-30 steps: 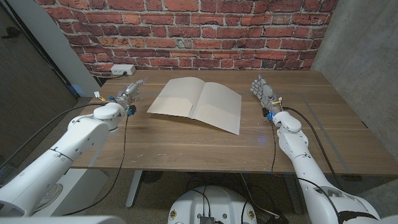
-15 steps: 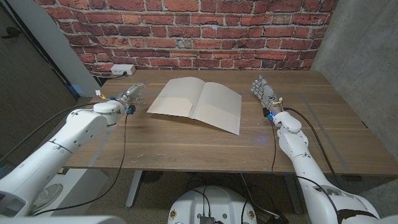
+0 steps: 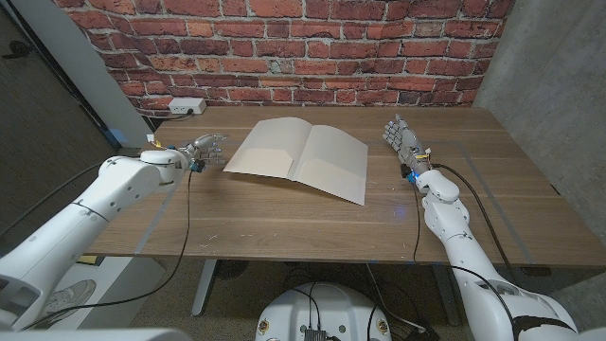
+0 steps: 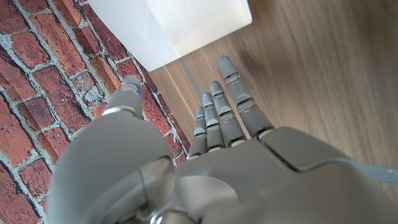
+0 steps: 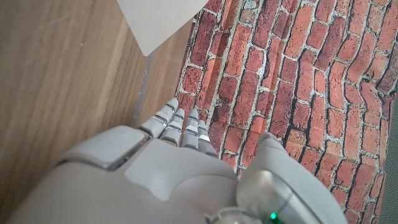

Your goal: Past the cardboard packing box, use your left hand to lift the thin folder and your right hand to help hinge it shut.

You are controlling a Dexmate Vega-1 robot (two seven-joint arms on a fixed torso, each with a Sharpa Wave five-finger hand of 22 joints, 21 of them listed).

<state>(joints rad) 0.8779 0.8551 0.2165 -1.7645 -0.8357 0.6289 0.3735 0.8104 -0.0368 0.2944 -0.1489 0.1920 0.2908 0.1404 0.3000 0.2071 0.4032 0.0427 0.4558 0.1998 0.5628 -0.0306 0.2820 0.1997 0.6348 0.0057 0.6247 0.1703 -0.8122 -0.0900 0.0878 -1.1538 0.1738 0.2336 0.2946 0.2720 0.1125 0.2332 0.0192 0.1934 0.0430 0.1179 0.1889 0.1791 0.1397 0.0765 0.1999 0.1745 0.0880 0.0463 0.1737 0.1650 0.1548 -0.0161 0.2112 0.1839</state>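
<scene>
Red brick wall across the frame's top; grey concrete at upper right; wooden table filling the middle.

Item 1: thin folder, cream, lying open and flat at upper centre of the table, spine running from the far edge toward the lower left (nothing touching it).

Item 2: left hand, at centre left, just beside the folder's left corner but apart from it; fingers straight and slightly spread, pointing toward the folder, holding nothing.

Item 3: right hand, at centre right, near the folder's right edge, apart from it; fingers extended toward the wall, holding nothing.

Item 4: white power strip, upper left, against the wall.
</scene>
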